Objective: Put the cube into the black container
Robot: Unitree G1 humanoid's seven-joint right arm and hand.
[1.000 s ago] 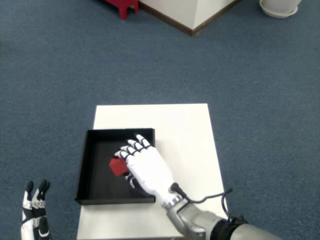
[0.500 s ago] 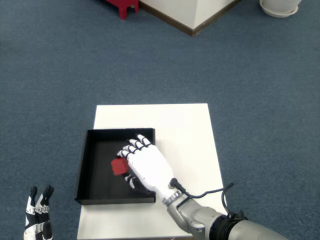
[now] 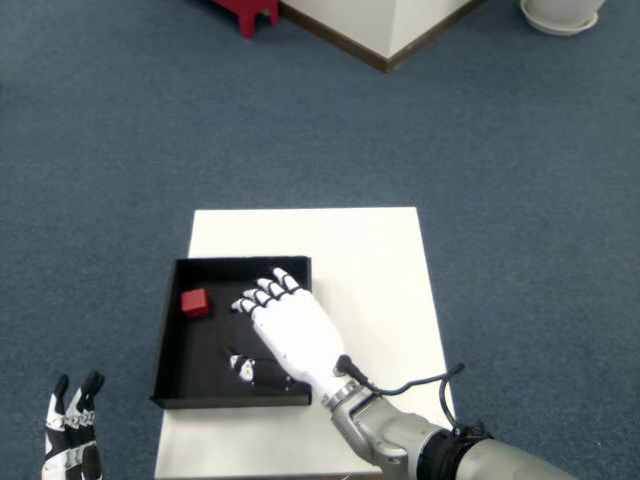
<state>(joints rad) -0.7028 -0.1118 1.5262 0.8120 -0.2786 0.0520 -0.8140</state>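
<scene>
A small red cube point(image 3: 195, 302) lies on the floor of the black container point(image 3: 170, 330), near its left wall and toward the back. My right hand point(image 3: 290, 335) hovers over the container's right half, palm down, fingers spread and apart from the cube. Its thumb point(image 3: 245, 368) reaches out low toward the container's front. Nothing is between the fingers. The cube sits a short way left of my fingertips point(image 3: 262, 292).
The container rests on a white table point(image 3: 370, 270), on its left side. My left hand point(image 3: 68, 440) hangs at the bottom left, off the table. Blue carpet surrounds the table. A red stool point(image 3: 245, 12) and a white wall corner point(image 3: 390, 30) stand far behind.
The cube has left my right hand and now lies in the container's back left. My fingers have spread open. The left hand shifted slightly.
</scene>
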